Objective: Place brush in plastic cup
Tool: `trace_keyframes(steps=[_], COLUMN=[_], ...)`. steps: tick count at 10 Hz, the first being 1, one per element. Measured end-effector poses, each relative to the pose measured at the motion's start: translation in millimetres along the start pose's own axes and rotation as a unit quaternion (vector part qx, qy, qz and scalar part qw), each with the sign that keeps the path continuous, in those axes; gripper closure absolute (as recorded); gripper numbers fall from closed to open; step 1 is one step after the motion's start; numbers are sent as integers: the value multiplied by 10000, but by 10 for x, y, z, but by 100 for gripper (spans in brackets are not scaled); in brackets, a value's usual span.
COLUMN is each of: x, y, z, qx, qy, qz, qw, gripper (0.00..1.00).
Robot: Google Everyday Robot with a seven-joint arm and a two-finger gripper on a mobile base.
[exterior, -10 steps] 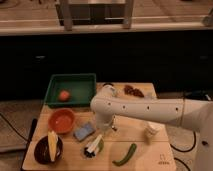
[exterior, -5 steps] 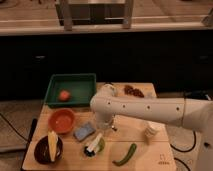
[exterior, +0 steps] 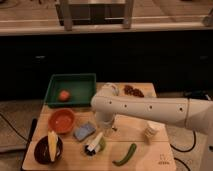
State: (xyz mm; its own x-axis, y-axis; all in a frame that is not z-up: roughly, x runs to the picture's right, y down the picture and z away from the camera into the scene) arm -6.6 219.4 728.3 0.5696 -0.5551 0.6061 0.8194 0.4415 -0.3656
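Observation:
The brush [exterior: 94,143] has a white handle and a dark bristle head. It is held tilted in the air over the small light-green plastic cup [exterior: 101,146] at the front middle of the wooden table, with the dark head at the lower left. My gripper [exterior: 106,128] hangs down from the white arm [exterior: 145,107], just above and to the right of the cup and brush. It seems to hold the brush by the upper end of its handle.
A blue sponge [exterior: 83,131] lies left of the gripper, next to an orange bowl [exterior: 62,120]. A green tray [exterior: 71,82] holds a red-orange item. A dark bowl [exterior: 48,148] with a yellow item, a green pepper [exterior: 125,155], a white ribbed cup [exterior: 151,131] and dark brown items [exterior: 133,91] also stand here.

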Motion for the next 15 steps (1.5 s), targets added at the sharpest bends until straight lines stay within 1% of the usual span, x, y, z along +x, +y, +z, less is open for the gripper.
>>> trace_keyframes(steps=[5,11,14,15], x=[-132,-248,-298,-313], y=[9,45,34,20], z=[-68,11,54,63], qx=[34,52,29,24], qy=[73,77,73,64], qz=[-82,-28,-17,-20], qw=[9999,10000,10000,10000], gripper=[98,98,98,96])
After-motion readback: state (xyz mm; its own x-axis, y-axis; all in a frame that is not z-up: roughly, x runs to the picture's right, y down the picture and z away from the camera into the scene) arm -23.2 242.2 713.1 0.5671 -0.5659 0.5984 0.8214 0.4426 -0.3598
